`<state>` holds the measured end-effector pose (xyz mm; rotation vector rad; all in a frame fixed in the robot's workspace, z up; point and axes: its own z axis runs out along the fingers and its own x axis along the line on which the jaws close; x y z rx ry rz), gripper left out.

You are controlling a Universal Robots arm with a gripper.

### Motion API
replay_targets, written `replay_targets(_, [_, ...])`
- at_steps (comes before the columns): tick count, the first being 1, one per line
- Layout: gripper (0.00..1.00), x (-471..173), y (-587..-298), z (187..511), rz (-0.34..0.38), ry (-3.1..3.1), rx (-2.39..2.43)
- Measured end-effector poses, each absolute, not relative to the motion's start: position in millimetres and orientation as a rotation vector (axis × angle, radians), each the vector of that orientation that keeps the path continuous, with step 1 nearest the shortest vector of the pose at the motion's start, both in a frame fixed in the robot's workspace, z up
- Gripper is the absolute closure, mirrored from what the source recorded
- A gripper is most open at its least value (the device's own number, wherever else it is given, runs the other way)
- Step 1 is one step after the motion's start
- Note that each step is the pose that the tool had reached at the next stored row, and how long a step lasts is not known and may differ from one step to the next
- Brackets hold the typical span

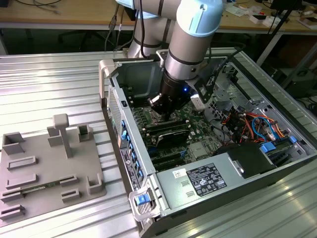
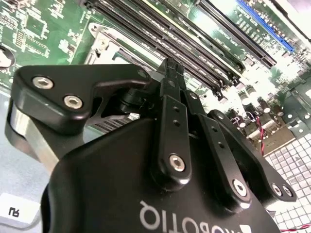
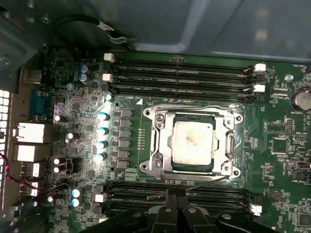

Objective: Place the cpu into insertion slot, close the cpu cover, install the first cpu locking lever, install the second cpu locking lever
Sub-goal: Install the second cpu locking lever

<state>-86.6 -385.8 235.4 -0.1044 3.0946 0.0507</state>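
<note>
- Cpu point(image 3: 193, 144) seated in insertion slot point(image 3: 171, 167), cpu cover point(image 3: 156, 145) down flat around it, framing the silver top.
- Claw point(image 3: 177, 194) with tips pressed together, clamped on nothing, just beside the socket's edge facing the near memory slots point(image 3: 146, 196).
- Thin locking lever point(image 3: 206, 182) slanting away from that edge over the near memory slots, tips apparently at it; contact unclear.

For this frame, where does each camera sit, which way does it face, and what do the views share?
Exterior view: off the arm, above the open computer case, showing the arm reaching in.
First wrist view: looks down on the cpu under its closed cpu cover; gripper at the edge.
Second wrist view: behind the closed gripper, facing memory slots.
Both wrist views share gripper and slots.
</note>
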Motion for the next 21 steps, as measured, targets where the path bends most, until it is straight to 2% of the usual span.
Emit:
replay_targets(7, [0.89,-98,-386,230,0.051,3.095,-0.104])
replay_targets(11, [0.89,-99,-386,226,0.085,3.093,-0.104])
replay_targets(21, [0.89,-106,-386,216,0.104,3.093,-0.103])
